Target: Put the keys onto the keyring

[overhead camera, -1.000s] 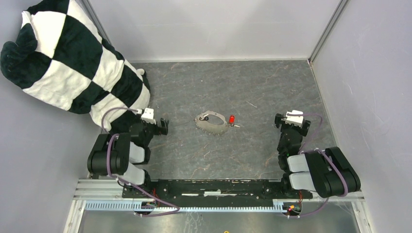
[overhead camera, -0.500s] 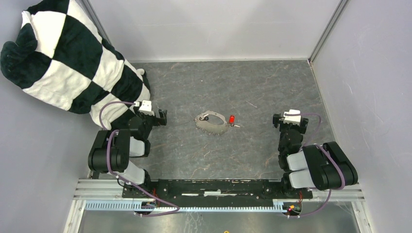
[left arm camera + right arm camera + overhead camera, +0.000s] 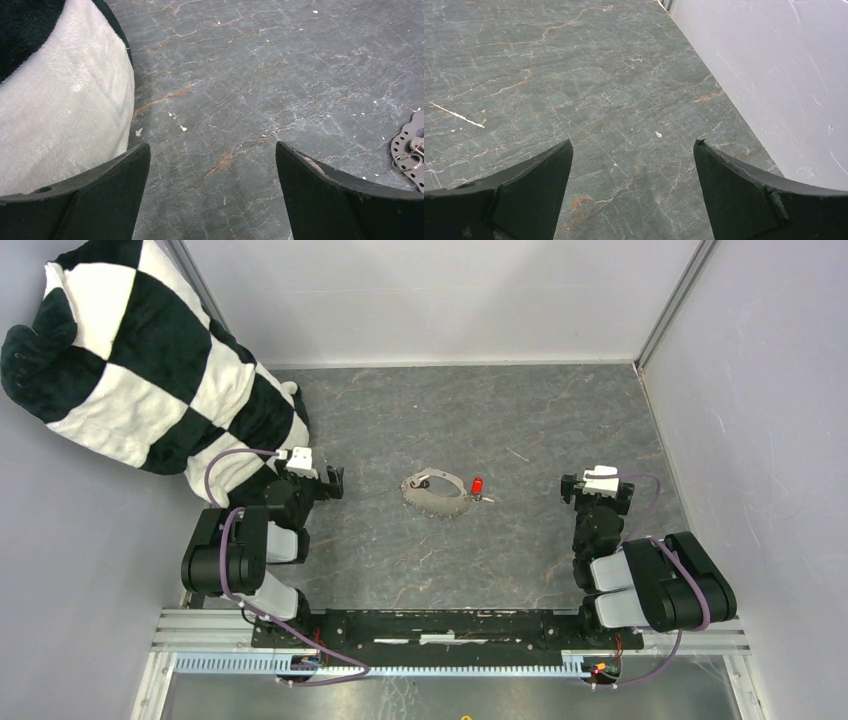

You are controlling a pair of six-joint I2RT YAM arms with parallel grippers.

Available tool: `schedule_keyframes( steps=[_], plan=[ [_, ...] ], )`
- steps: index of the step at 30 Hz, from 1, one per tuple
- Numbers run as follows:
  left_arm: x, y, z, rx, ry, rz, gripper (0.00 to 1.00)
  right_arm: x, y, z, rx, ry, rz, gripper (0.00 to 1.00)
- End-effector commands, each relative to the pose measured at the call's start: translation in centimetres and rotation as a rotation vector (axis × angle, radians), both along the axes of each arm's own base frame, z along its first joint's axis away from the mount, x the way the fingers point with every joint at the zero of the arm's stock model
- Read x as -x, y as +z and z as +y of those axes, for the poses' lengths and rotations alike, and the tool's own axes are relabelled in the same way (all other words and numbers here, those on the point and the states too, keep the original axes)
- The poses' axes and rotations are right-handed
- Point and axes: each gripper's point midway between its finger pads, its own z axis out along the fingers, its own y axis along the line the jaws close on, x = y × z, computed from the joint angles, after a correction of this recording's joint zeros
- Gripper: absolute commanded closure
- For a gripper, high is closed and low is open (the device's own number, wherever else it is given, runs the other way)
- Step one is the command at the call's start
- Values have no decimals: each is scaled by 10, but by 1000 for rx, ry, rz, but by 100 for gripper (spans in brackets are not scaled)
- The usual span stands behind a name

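Centrally — keyring (image 3: pixel 430 505), red-tagged key (image 3: pixel 477 485) beside

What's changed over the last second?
The left gripper moved a little farther from its base, and the right gripper edged slightly left. Nothing was gripped or released. Both stay open and empty; the keyring and the red-tagged key lie unmoved.

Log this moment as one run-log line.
left gripper: open, empty | right gripper: open, empty | keyring: lying on table | red-tagged key: at keyring's right edge
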Motion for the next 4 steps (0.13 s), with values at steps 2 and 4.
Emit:
schedule_keyframes(
  steps=[2, 4],
  plan=[
    [-4, 9, 2, 23, 19, -29, 0, 25, -21, -4, 16, 2, 56, 2],
    [-2, 12, 2, 26, 20, -44, 0, 25, -21, -4, 16, 2, 56, 2]
  ],
)
